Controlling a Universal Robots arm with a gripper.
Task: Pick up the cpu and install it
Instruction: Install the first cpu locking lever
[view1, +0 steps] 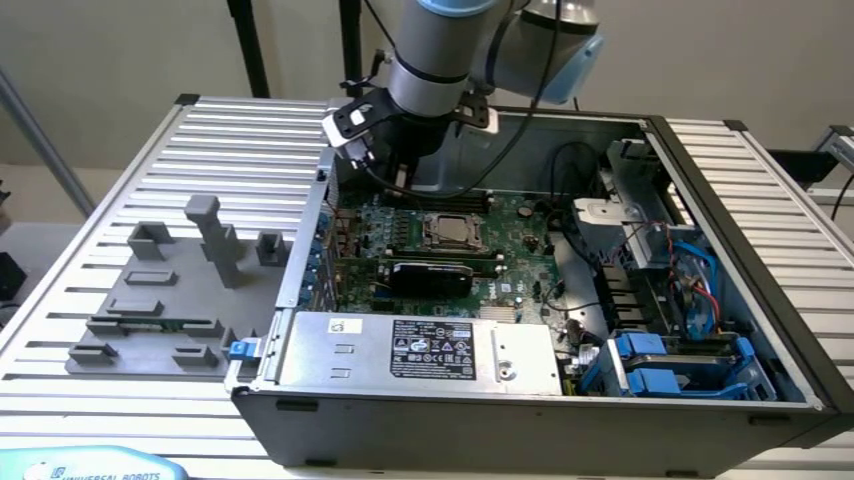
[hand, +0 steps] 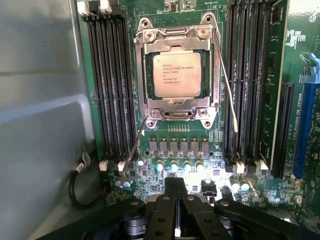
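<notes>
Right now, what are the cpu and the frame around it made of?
The cpu looks like it has a matte, silvery-beige metal top, with printed text on it. The frame around it looks like bare, shiny steel: it glints brightly and has screws at its corners. Neither can be told for sure by look alone.

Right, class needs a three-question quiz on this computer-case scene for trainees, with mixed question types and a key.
1. True or false: the cpu lies in the socket frame on the motherboard.
2. The gripper is: A) shut and empty, B) shut on the cpu, C) open.
3. In the exterior view, on which side of the computer case do the grey plastic blocks stand?

Key: 1 true; 2 A; 3 the exterior view's left.
</notes>
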